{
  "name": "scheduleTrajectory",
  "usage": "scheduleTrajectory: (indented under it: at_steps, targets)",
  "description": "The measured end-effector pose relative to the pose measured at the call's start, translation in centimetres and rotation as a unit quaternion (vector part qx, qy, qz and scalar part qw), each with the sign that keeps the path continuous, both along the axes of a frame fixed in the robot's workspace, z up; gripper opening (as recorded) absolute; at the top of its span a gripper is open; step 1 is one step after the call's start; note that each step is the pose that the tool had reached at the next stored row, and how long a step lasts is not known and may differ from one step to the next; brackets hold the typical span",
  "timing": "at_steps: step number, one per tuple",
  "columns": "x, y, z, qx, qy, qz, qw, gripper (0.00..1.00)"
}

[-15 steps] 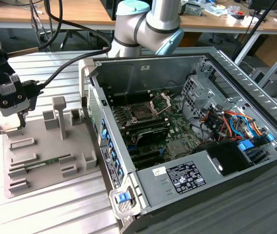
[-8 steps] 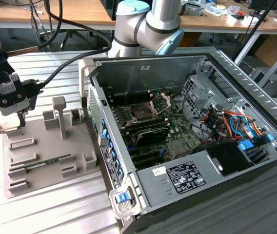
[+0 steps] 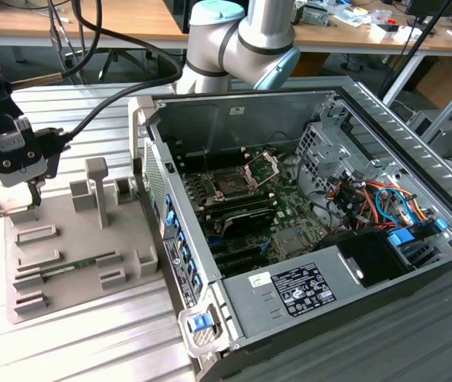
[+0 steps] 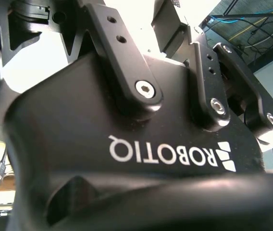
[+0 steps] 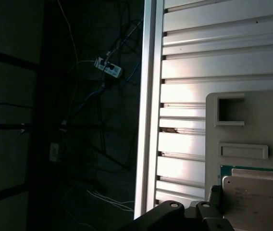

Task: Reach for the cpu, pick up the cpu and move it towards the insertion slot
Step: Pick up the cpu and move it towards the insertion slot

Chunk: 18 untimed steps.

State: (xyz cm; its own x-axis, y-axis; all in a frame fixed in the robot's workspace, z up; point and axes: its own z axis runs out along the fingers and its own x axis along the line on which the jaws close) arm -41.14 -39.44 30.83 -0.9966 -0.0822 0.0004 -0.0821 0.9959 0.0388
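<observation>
The cpu (image 5: 257, 195) is at the grey holder (image 5: 252, 120) on the slatted tabletop (image 5: 213, 57), with the gripper close at it, well apart from the insertion slot (image 3: 231, 185) in the open case (image 3: 234, 119); whether the gripper is spread or closed on it I cannot tell. The chip is looking light, thin and stiff, its smooth metal top likely slippery and its underside probably fragile, so I am judging two opposite rim edges the place to pinch, keeping it level

The cpu (image 5: 255, 193), cut off by the first wrist view's edge, its remainder unseen
</observation>
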Motion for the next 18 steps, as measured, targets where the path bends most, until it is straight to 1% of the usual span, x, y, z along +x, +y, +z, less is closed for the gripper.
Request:
scheduleTrajectory:
  at_steps: [18]
  targets:
    - [0.00, 0.00, 0.64, 0.0000, 0.0000, 0.000, 1.0000, 0.55]
